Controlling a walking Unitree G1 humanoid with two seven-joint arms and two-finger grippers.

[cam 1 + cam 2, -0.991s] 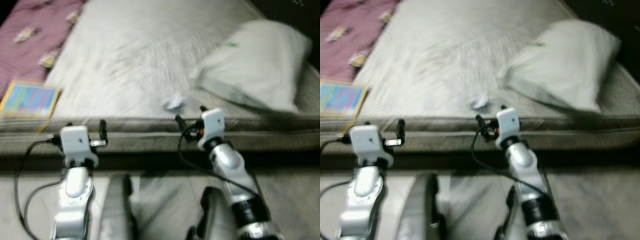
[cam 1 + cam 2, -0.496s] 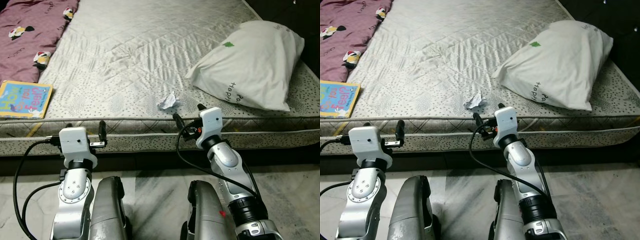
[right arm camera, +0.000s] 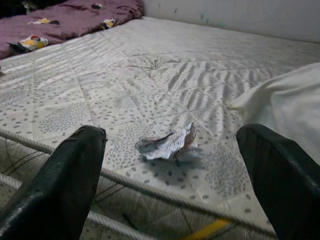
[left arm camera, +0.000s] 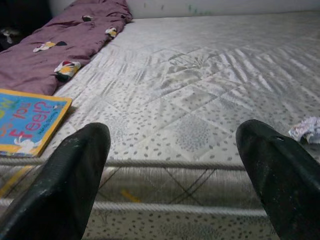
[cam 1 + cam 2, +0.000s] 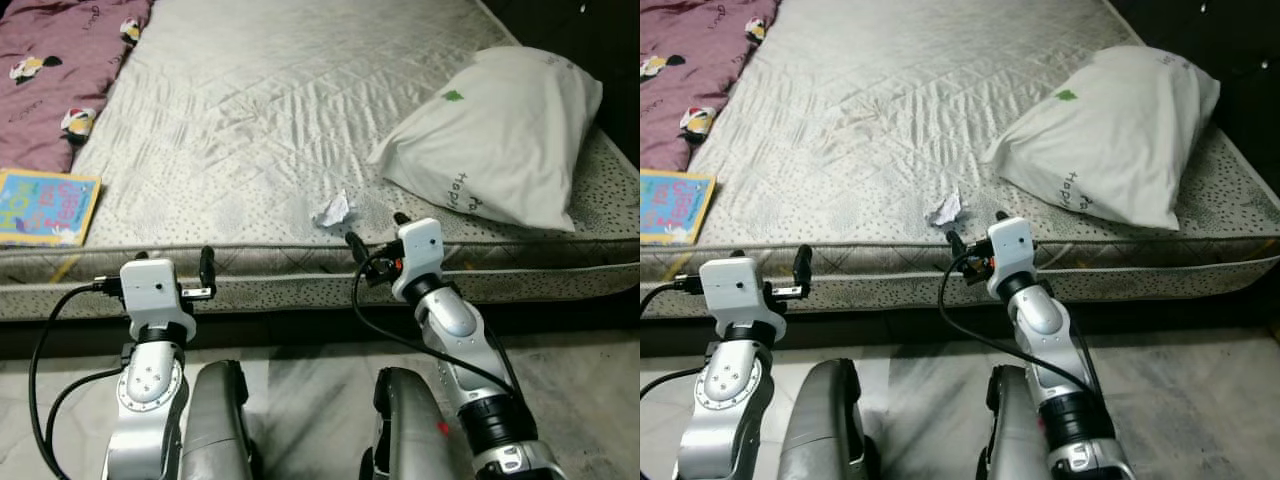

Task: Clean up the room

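Left eye view looks down on a bare quilted mattress point(image 5: 280, 110) with both arms raised in front of its near edge. A crumpled paper scrap point(image 5: 333, 210) lies on the mattress close to that near edge, about midway along it. A white pillow point(image 5: 500, 135) rests toward the mattress's right side, near the scrap but not touching it. A purple blanket point(image 5: 55, 70) with small printed figures lies along the far left corner, and a colourful book point(image 5: 45, 207) sits at the near left corner, just by the blanket's end.

The right gripper point(image 5: 372, 232) is held at the near edge of the mattress, just short of the scrap and pointing toward it. In the right wrist view its two black fingers point(image 3: 65, 190) stand wide apart and grasp nothing, with the scrap point(image 3: 167, 145) lying on the mattress between them and a little beyond the piped edge; the pillow point(image 3: 285, 107) shows on one side.

The left gripper point(image 5: 170, 262) hovers at the near edge further left, between the book and the scrap. In the left wrist view its fingers point(image 4: 65, 185) are also spread wide and empty, facing the mattress side, with the book point(image 4: 27, 120) and the blanket point(image 4: 65, 40) past one finger and the scrap point(image 4: 306, 129) just past the other
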